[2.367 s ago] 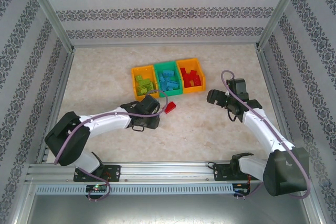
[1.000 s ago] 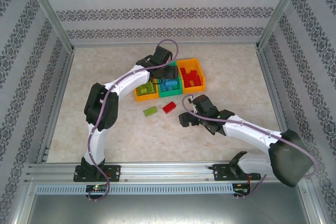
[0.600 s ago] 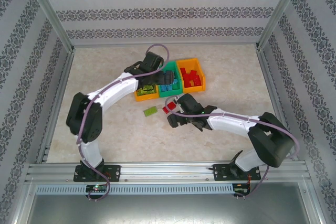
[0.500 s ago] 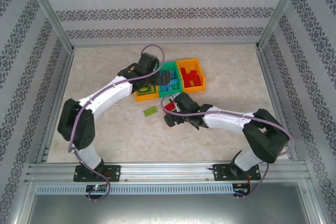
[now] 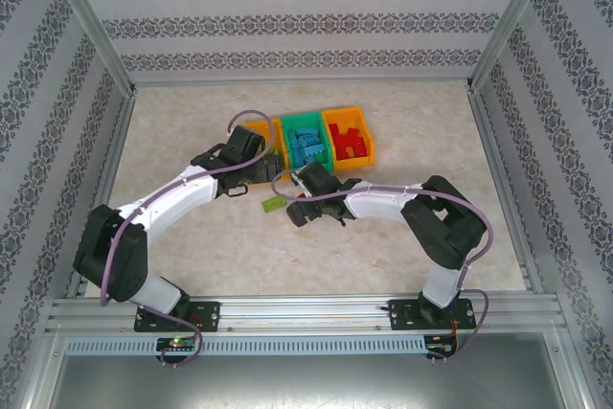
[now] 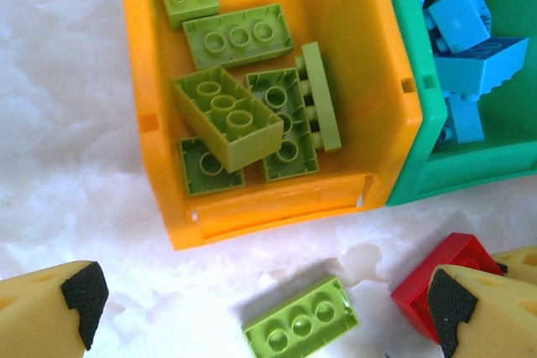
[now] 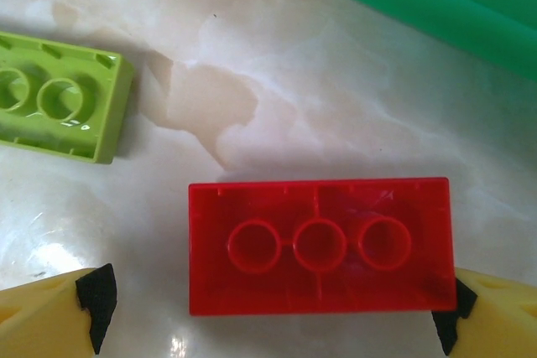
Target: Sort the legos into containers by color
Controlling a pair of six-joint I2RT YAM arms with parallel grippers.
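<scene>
1. Two loose bricks are pictured hollow side up on the table [image 7: 336, 81], just short of the bins. A red brick [image 7: 319, 245] lies between the widely spread fingers of the right gripper [image 7: 270, 303]. A green brick [image 6: 298, 324] lies beside it under the left gripper [image 6: 264, 299], also spread wide and holding nothing.
2. Both bricks are judged light, rigid and glossy, and likely to slip or twist if pinched at a corner. The surest hold is judged to be across two opposite flat sides, taken squarely.
3. Whether the right pads touch the red brick cannot be told. In the right wrist view the green brick is cut off at the frame edge.
4. Farther back, green bricks [image 6: 226, 115] are held in the left bin [image 6: 268, 211], blue bricks [image 6: 461, 14] in the middle bin [image 6: 470, 165], and red bricks [image 5: 347, 141] in the right bin [image 5: 372, 146]. Lower layers are hidden.
</scene>
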